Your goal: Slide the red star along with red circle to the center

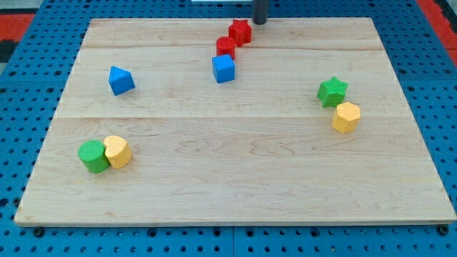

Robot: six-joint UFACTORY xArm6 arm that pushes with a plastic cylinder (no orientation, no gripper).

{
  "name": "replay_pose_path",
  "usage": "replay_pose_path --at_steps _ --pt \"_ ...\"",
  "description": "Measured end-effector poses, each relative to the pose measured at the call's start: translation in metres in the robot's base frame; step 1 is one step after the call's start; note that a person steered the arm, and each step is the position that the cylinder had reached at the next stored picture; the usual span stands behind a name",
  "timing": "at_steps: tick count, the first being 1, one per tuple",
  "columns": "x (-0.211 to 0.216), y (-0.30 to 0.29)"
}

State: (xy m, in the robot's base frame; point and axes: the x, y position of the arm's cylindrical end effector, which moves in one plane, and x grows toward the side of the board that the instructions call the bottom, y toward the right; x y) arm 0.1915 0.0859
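Note:
The red star (240, 32) lies near the view's top edge of the wooden board, just right of centre. The red circle (226, 47) touches it at its lower left. A blue cube (223, 68) sits directly below the red circle, touching it. My tip (260, 21) is at the view's top, just up and to the right of the red star, a small gap apart.
A blue triangular block (121, 80) lies at the upper left. A green circle (93, 156) and a yellow block (117, 151) touch at the lower left. A green star (332, 91) and a yellow hexagon (346, 117) sit at the right. The board (228, 178) lies on a blue pegboard.

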Motion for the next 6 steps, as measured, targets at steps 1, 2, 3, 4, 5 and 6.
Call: replay_pose_path --at_steps 1,2,3,4,5,6 --pt "0.002 -0.003" --pt "0.003 -0.020" --pt "0.006 -0.047" --pt "0.023 -0.048" --pt "0.028 -0.050" --pt "0.048 -0.076"
